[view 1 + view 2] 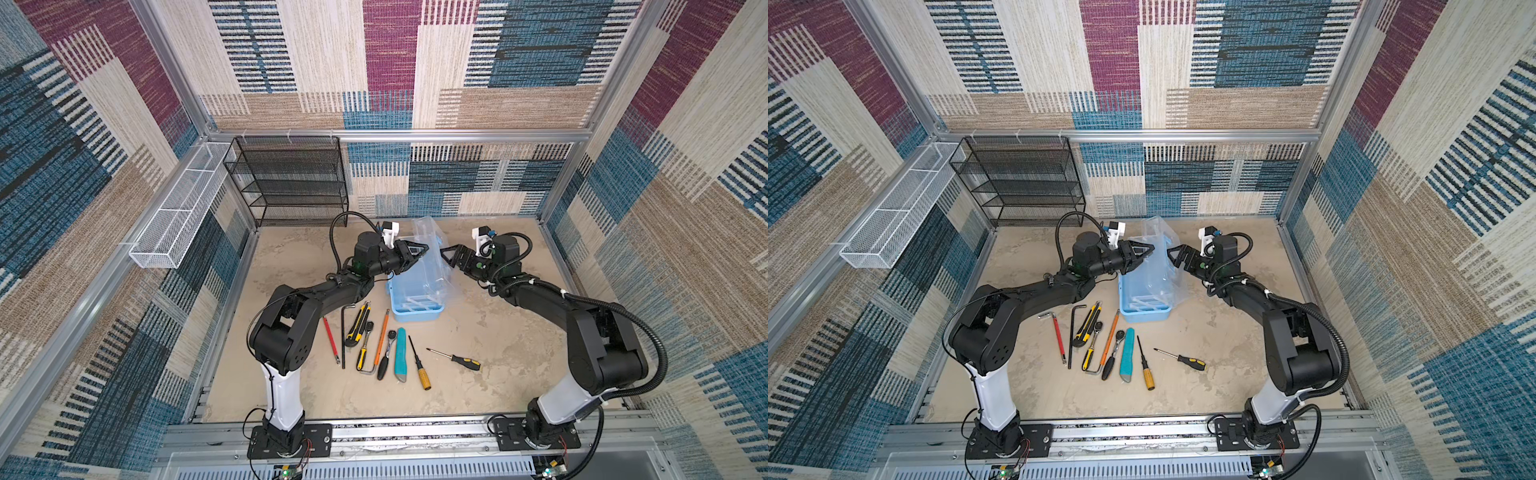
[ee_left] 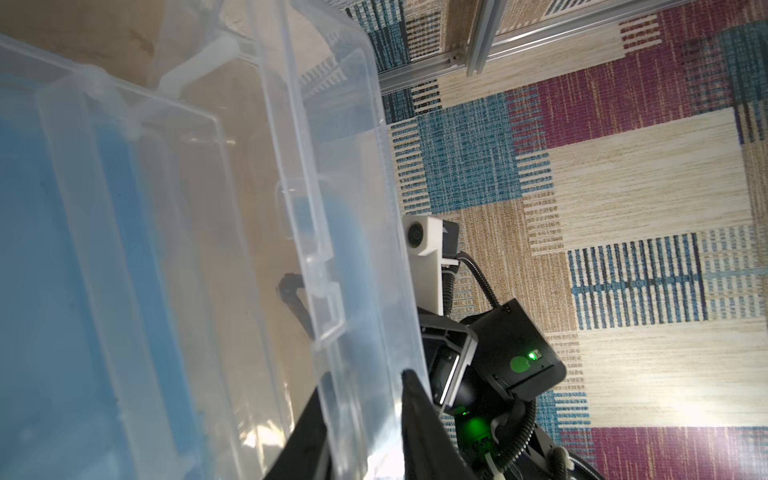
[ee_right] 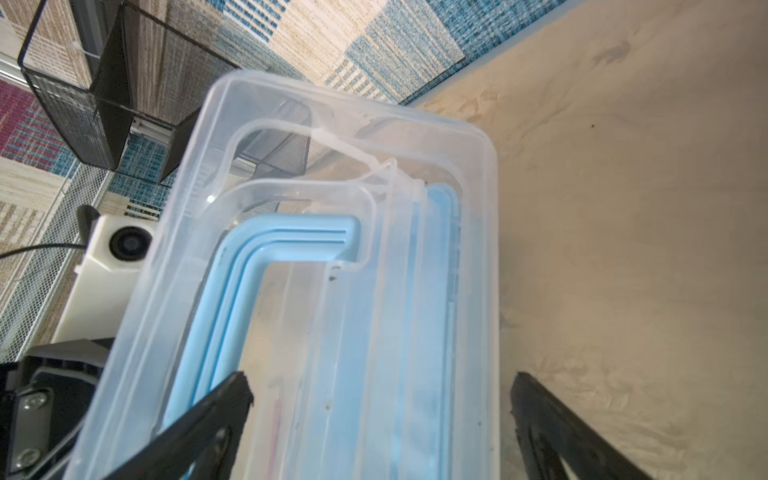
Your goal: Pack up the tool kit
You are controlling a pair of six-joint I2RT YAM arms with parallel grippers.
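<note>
1. At the far left we are noting a white wire-mesh basket (image 1: 174,216) running along the wall and a black mesh rack (image 1: 286,183) at the back, both sitting apart from the job
2. The left claw (image 1: 424,249) is reaching over the toolbox to the top edge of the clear lid (image 1: 428,228). In the left wrist view its fingers (image 2: 415,415) are straddling the rim, one inside and one outside. We are judging that it is propping the lid upright for loading, but we cannot tell whether it is truly pinching
3. On the mottled, sandy desk (image 1: 519,353) the tools are lying in a rough row in front of the box, within reach of both arms. Among them are a red-shafted key (image 1: 331,338), a black hex key (image 1: 343,332), a teal utility knife (image 1: 400,353) and, apart at the right, a black-and-yellow screwdriver (image 1: 455,358). They are showing slim steel shafts and grippy handles
4. The toolbox (image 1: 415,318) is sitting mid-desk, a smooth light-blue tub with rounded corners. Its handle (image 3: 249,257) is showing through the glossy, translucent lid
5. The right claw (image 1: 445,255) is hovering just beside the lid's far face with jaws spread wide, gripping nothing
</note>
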